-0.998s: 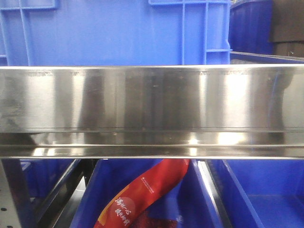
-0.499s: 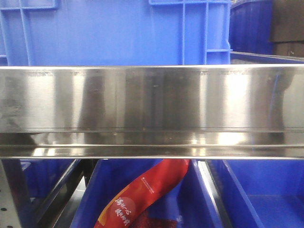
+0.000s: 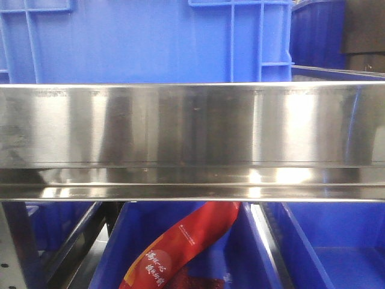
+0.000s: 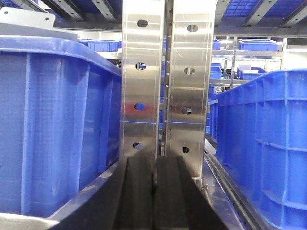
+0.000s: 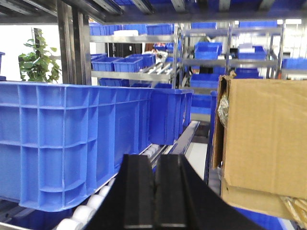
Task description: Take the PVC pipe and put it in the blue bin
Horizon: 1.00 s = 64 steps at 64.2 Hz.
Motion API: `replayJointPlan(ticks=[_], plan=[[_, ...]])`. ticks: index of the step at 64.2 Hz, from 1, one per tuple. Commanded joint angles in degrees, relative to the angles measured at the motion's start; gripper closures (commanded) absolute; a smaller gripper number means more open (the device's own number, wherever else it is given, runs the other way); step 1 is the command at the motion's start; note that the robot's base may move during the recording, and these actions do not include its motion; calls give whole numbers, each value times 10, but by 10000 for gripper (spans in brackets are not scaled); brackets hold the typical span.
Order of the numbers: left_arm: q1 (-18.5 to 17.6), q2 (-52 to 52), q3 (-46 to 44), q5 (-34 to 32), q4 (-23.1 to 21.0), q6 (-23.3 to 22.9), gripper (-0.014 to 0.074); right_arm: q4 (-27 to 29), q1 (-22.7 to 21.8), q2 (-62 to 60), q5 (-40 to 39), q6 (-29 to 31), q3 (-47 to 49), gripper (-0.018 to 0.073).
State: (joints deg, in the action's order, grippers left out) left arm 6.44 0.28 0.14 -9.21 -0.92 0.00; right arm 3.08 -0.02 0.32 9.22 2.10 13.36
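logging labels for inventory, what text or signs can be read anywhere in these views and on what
Red packet in the lower blue bin, front view: white Chinese characters and a small line of print, too blurred to read.
Cardboard box, right wrist view: no print visible.
Blue bins and steel posts, left wrist view: no labels or numbers visible.
Nothing else legible in any view.

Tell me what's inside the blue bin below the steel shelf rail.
A red printed packet leans inside the blue bin. The steel rail hides the bin's upper part, and no PVC pipe shows.
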Motion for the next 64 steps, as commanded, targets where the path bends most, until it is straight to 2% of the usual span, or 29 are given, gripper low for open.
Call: replayJointPlan(ticks=[1, 15, 27, 46, 64], plan=[[-3, -3, -1, -10, 1, 0, 707, 9, -3, -3, -27, 20, -13, 727], [-3, -3, -1, -10, 1, 0, 707, 9, -3, -3, -92, 45, -53, 727], [-3, -3, -1, -10, 1, 0, 707, 9, -7, -3, -105, 45, -75, 727], [-3, -3, -1, -10, 1, 0, 707, 14, -80, -3, -114, 45, -109, 727], [-3, -3, -1, -10, 1, 0, 707, 15, -107, -3, -140, 45, -134, 727]])
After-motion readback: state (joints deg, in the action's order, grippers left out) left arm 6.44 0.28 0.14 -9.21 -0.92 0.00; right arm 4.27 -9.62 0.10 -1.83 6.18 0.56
